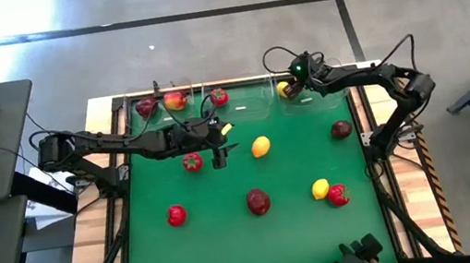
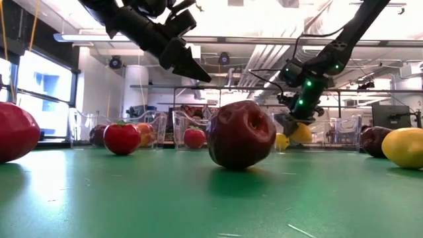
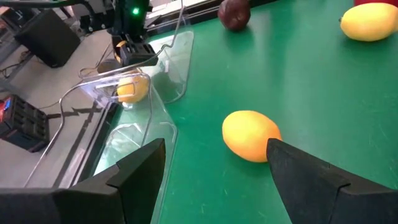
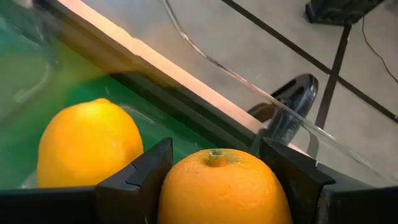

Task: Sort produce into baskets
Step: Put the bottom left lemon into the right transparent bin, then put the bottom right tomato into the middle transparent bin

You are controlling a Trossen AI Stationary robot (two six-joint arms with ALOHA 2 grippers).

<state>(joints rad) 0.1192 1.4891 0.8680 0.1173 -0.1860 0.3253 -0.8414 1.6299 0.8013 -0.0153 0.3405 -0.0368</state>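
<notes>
Nearest your low camera sits a dark red apple (image 2: 241,134), dimpled at the top, on the green mat (image 2: 198,198); seen from above it lies well short of both claws.

You have the right gripper (image 4: 214,168) over the right-hand clear basket (image 1: 304,93), fingers partly spread and pressed on either side of a yellow-orange fruit (image 4: 221,186) with a small stem dimple. Just beside that claw, inside the same bin, rests a yellow lemon (image 4: 87,143).

Your left gripper (image 3: 214,165) hangs above the mat with its fingers spread wide and nothing between them. A smooth orange-yellow mango-like fruit lies on the mat just ahead of its tips, and a bright red green-topped fruit (image 1: 191,162) lies close beside the claw on the left-arm side. Beyond that claw, the left basket (image 1: 141,97) holds a dark red apple (image 1: 146,106) and a red-orange one (image 1: 175,100), and a red fruit (image 1: 219,97) sits in the next bin.

Farther out from both claws you can see another lemon (image 1: 320,189) touching a red fruit (image 1: 338,194), one dark apple (image 1: 341,130) near the right arm, and a red fruit (image 1: 176,216) apart on the left
</notes>
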